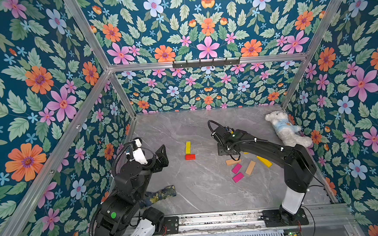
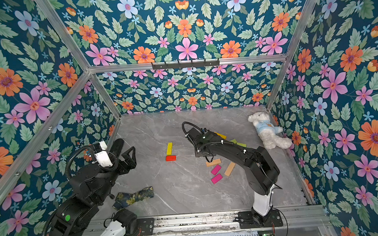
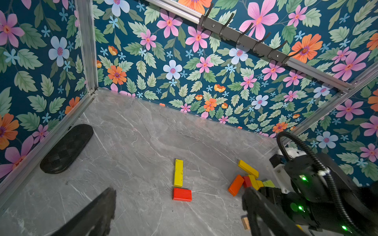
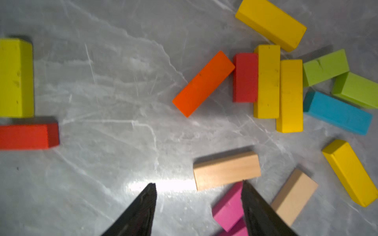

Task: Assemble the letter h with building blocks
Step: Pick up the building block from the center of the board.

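Observation:
A yellow block [image 1: 187, 147] lies lengthwise on the grey table with a red block [image 1: 190, 156] across its near end; the left wrist view shows the same yellow block [image 3: 178, 172] and red block [image 3: 182, 194]. To their right lie several loose blocks: orange [image 4: 203, 83], blue [image 4: 337, 112], green [image 4: 325, 67], plain wood [image 4: 226, 170] and pink [image 4: 229, 206]. My right gripper [image 4: 197, 183] hovers open over the wood and pink blocks, holding nothing. My left gripper [image 3: 180, 190] hangs wide open and empty at the left, facing the yellow and red pair.
A white plush bear [image 1: 285, 128] lies against the right wall. A floral cloth [image 1: 159, 195] sits near the left arm's base. A black oval pad [image 3: 65, 149] lies by the left wall. A hook rail [image 1: 206, 63] runs along the back frame.

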